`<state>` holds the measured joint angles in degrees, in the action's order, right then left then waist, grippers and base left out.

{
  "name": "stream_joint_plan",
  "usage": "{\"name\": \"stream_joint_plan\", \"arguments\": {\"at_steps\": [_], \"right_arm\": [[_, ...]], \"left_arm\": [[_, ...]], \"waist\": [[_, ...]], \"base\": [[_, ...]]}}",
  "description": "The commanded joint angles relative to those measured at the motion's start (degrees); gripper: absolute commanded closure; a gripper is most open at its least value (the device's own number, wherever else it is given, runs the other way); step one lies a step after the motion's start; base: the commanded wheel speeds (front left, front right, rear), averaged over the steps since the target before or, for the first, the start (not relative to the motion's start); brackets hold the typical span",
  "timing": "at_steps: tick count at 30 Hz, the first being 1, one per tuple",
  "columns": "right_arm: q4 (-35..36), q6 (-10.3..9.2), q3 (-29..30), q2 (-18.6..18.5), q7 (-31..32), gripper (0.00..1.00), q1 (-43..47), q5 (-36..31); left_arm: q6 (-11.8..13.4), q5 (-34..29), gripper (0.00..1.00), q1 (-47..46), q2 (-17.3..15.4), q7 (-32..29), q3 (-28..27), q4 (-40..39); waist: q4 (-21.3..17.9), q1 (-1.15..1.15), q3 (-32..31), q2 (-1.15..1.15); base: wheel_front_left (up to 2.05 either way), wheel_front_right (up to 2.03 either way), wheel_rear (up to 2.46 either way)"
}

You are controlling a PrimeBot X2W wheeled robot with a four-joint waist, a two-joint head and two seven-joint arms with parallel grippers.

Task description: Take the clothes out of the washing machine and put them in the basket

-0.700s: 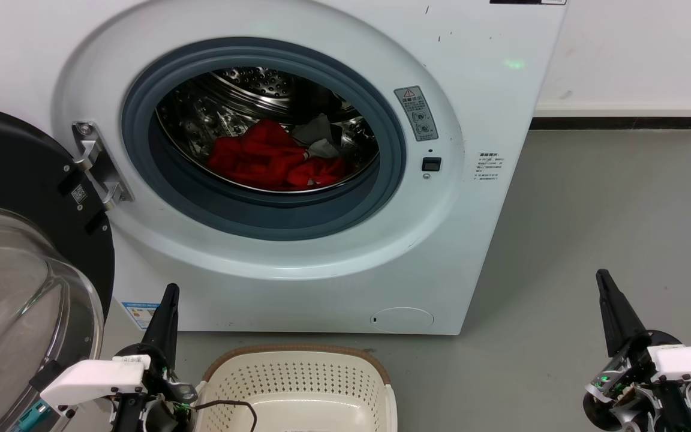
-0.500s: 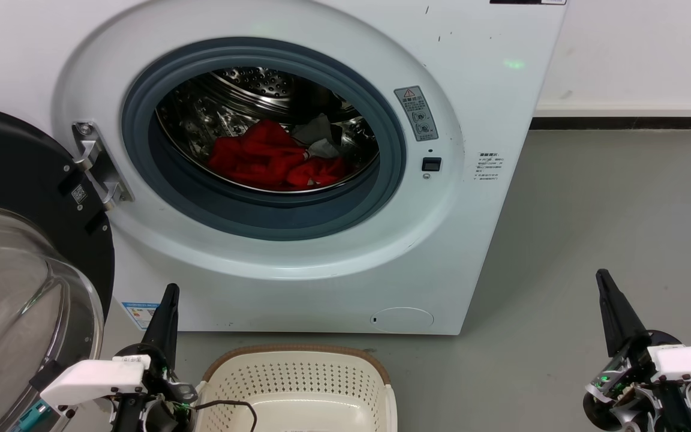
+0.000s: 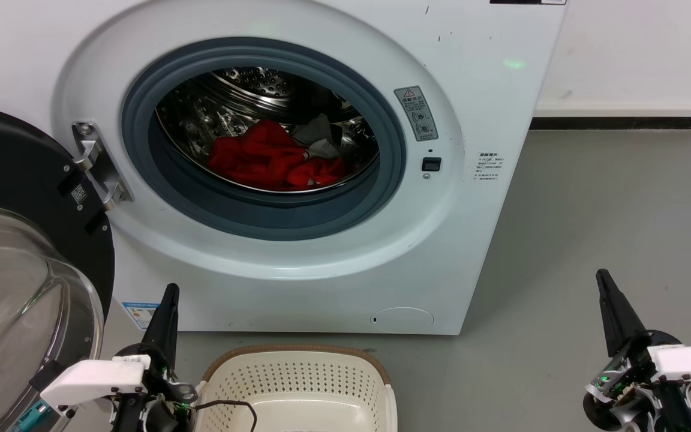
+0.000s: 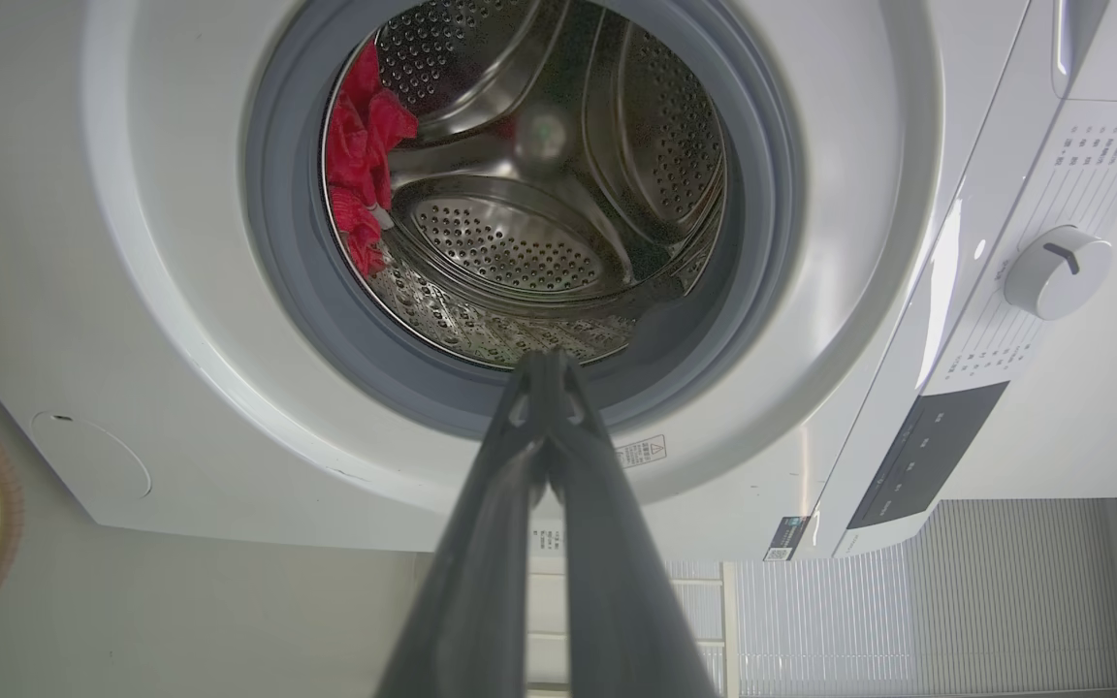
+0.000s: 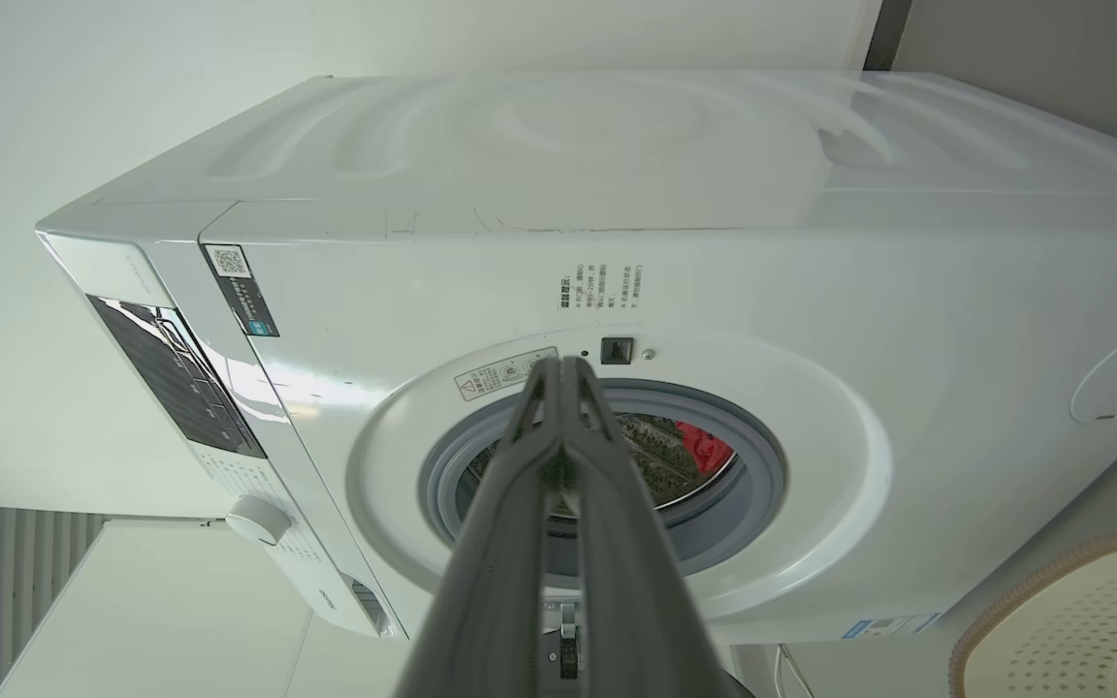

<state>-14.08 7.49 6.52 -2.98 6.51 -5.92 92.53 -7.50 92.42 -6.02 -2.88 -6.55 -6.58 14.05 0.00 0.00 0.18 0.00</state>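
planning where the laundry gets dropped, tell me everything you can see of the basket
The basket is a low cream-white plastic tub with rounded corners, small holes in its walls and a brown rim. It stands upright on the grey floor before the washing machine, nothing visible inside; its near part is cut off. A thin black cable lies over its left side.

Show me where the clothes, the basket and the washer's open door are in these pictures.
clothes (image 3: 267, 157): head view, on the middle of the red heap.
basket (image 3: 297, 348): head view, on the far stretch of its brown rim.
door (image 3: 15, 168): head view, on its black rim, above the glass.
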Motion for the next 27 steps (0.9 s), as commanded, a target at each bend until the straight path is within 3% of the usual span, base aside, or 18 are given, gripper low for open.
{"name": "stream_joint_plan", "arguments": {"at_steps": [1,15,27], "right_arm": [[-0.1,0.00,0.0,0.2,0.0,0.00,-0.8,-0.4],[1.8,0.00,-0.7,0.0,-3.5,0.00,1.2,-3.0],[4.6,0.00,-0.5,0.0,-6.5,0.00,1.7,-14.0]], "left_arm": [[-0.2,-0.1,0.00,-0.5,0.1,0.0,0.0,0.0],[0.0,-2.6,0.00,-0.7,0.0,3.5,3.0,0.0],[0.0,-15.1,0.00,-1.8,0.0,6.5,4.3,-2.4]], "waist": [[0.0,0.00,0.0,0.00],[-0.1,0.00,0.1,0.00],[0.0,0.00,0.2,0.00]], "base": [[0.00,0.00,0.00],[0.00,0.00,0.00],[0.00,0.00,0.00]]}}
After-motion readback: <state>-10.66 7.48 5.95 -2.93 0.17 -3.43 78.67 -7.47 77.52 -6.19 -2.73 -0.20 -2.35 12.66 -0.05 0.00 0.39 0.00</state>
